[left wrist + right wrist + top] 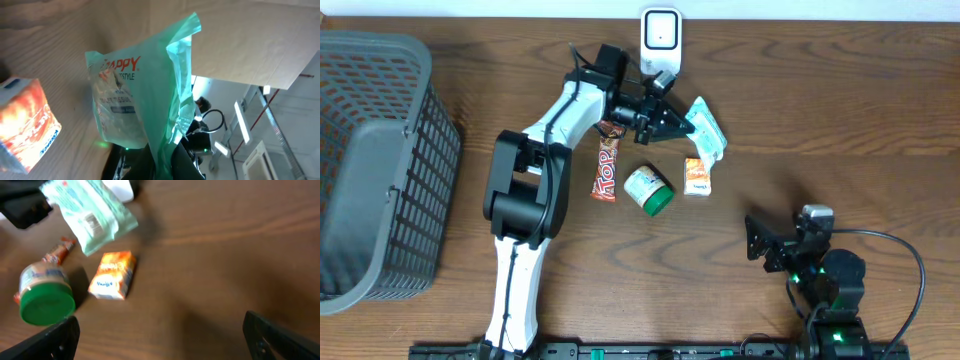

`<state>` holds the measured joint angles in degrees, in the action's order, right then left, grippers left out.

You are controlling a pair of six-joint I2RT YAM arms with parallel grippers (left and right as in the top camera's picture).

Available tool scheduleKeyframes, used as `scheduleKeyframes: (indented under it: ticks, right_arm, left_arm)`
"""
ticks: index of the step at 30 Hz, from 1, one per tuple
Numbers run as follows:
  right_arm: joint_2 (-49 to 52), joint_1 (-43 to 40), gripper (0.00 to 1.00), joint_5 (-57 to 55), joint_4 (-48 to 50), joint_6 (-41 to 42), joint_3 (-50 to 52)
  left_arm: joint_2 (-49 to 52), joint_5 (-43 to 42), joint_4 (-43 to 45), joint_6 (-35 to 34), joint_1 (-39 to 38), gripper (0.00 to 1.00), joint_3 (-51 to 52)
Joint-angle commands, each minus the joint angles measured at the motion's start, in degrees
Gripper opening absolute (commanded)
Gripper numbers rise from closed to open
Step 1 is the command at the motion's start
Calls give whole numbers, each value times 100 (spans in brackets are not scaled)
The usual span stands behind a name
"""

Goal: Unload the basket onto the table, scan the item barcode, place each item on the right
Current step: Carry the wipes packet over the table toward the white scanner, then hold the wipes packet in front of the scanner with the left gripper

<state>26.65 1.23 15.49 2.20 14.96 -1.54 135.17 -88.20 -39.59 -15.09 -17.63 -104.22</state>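
White left arm, black joints

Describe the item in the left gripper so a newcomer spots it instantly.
From the white scanner at the table's far edge, look just below-right of it in the overhead view, where the left gripper is shut on a packet. It is the only soft, mint-green wrapper; the orange carton, green-lidded jar and candy bar nearby lie ungripped.

Wooden table holds basket, bar, jar, apparently carton.
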Motion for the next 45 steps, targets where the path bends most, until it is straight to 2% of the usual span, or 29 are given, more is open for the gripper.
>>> scheduleKeyframes:
  ticks: [1,4,12,16,22,27,34,38,41,45]
  right_arm:
    - [118,24,99,70,199,83,-258]
    - [122,24,99,46,98,-85,-258]
    - [122,24,99,-92,-590,-485,-254]
    - [122,24,99,-258,-741,-496,-254]
    - [122,24,99,-258,-737,-498,-254]
    - [122,24,99,-258,-739,-498,-254]
    - [122,26,99,-258,-745,-498,-254]
    - [122,24,99,-308,-791,-496,-251]
    - [122,24,99,-461,-848,-498,-251]
    - [122,24,99,-511,-887,-498,-251]
  left_arm:
    - [-94,-192,7,-304,92,8,-22]
    - [-142,-195,7,-542,129,8,-90]
    - [-352,-42,372,-540,133,7,-153]
    - [-922,1449,358,-540,133,7,-157]
    - [-2133,3762,-192,-275,114,7,-157]
    - [-2883,6096,-575,-203,-125,7,-157]
    - [-2916,8349,-597,662,-946,7,-157]
    - [-2865,10024,-463,1222,-1416,7,-157]
    - [-2848,10747,-197,1711,-1633,7,-155]
    - [-2800,10885,256,2221,-1720,7,-155]
